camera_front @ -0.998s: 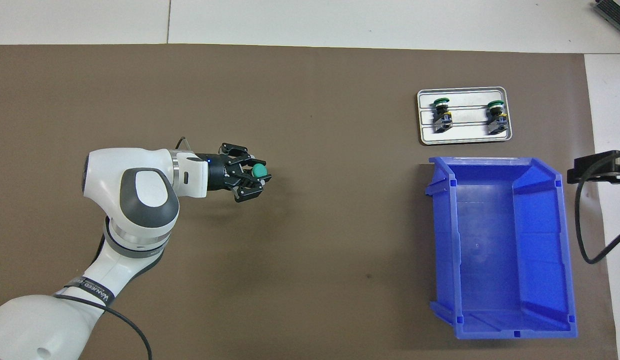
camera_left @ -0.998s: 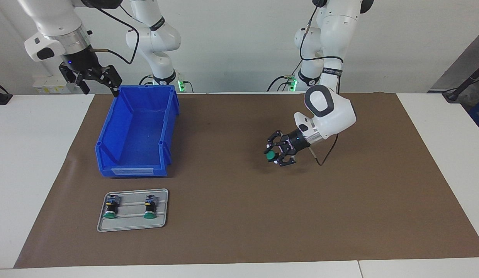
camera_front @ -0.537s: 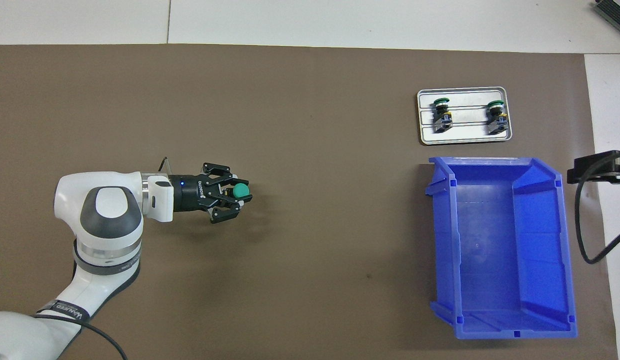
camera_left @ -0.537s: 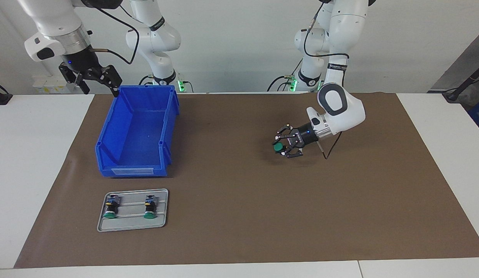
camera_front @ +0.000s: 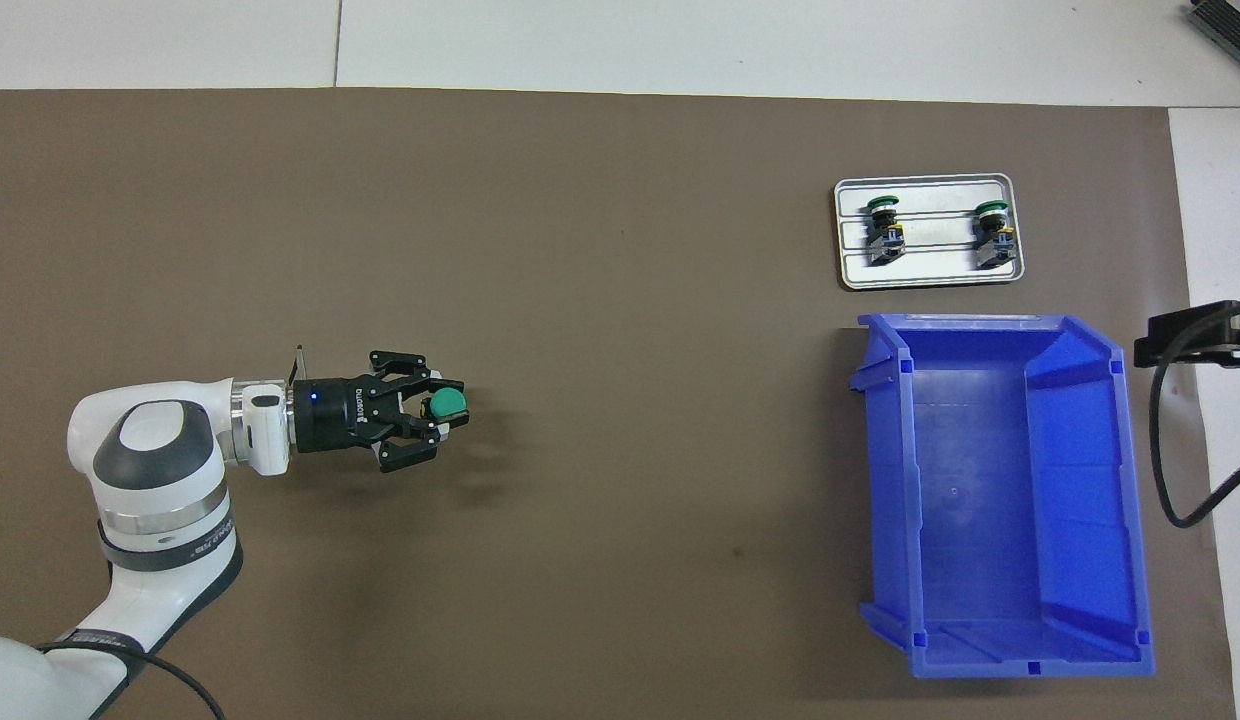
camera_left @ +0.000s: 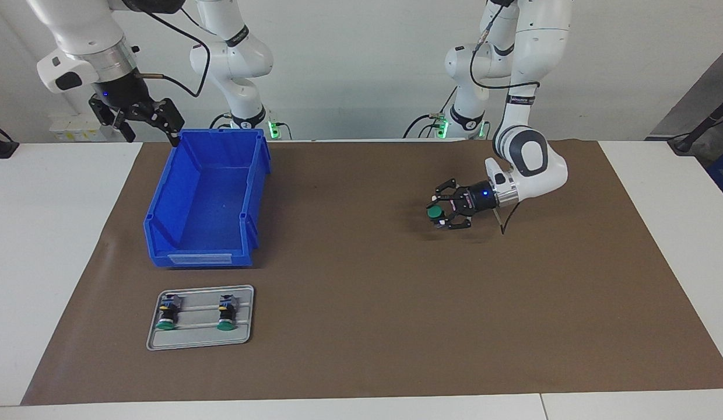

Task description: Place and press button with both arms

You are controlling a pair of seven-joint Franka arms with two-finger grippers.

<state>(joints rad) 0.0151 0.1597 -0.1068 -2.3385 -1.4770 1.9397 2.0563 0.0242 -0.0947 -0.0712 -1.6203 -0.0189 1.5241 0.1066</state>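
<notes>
The left gripper [camera_left: 440,213] hangs low over the bare brown mat [camera_left: 361,326], toward the left arm's end of the table, its wrist lying nearly level and pointing toward the right arm's end. Its fingers are closed partway around a button [camera_left: 435,212], gripping the dark body so that the round green cap sticks out past the fingertips. Seen from overhead, the same gripper [camera_front: 432,420] and the held button [camera_front: 446,403] sit over open mat, well apart from everything else on the table

The right gripper [camera_left: 146,123] waits raised in the air just beside the corner of the blue bin [camera_left: 163,198] that is farthest from the robots, with its fingers spread wide and nothing between them. In the overhead view only a dark piece of it [camera_front: 1190,335] shows at the edge

The blue bin [camera_front: 880,480] stands on the mat toward the right arm's end. Farther from the robots than the bin, and close to it, lies a grey tray [camera_left: 154,341] with two more buttons [camera_left: 165,313] [camera_left: 225,312] lying on their sides, side by side, green caps pointing away from the robots
</notes>
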